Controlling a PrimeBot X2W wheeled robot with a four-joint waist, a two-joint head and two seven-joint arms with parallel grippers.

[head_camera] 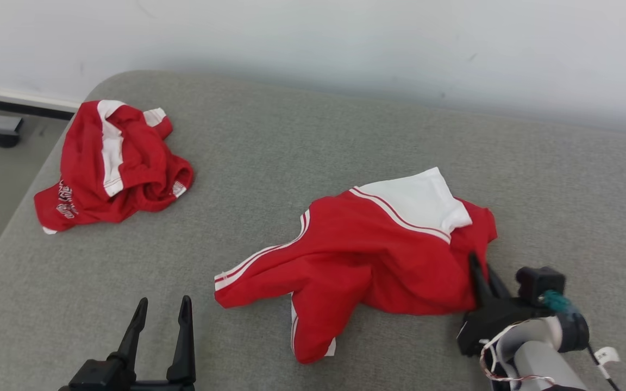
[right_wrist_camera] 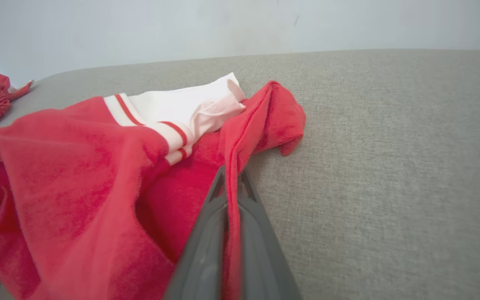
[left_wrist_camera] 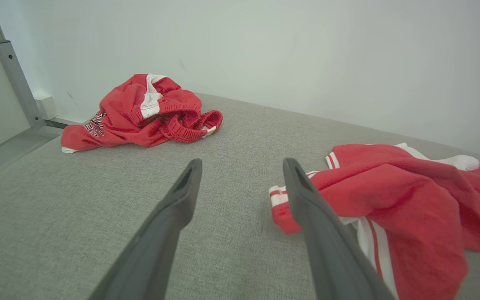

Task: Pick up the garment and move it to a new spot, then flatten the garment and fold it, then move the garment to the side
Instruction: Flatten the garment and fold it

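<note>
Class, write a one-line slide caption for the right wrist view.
Right gripper pinches the edge of the red garment on the grey cushion.

garment [head_camera: 378,255]: soft red-and-white knit cloth, matt, slightly fuzzy. second garment [head_camera: 112,163]: same cloth, ribbed waistband. cushion [head_camera: 291,136]: coarse grey woven fabric, matt. left gripper [left_wrist_camera: 243,163]: smooth dark plastic, dull sheen. post [left_wrist_camera: 15,79]: grey metal, satin finish. wall [head_camera: 345,38]: smooth matt paint.

The garment [head_camera: 378,255] is red, with a white panel at its far side and white stripes along the seams. It lies rumpled, half spread, on the grey padded surface [head_camera: 291,141], right of the middle. Its right red edge is pinched between the closed fingers [right_wrist_camera: 204,241] of the right gripper [head_camera: 480,267].
</note>
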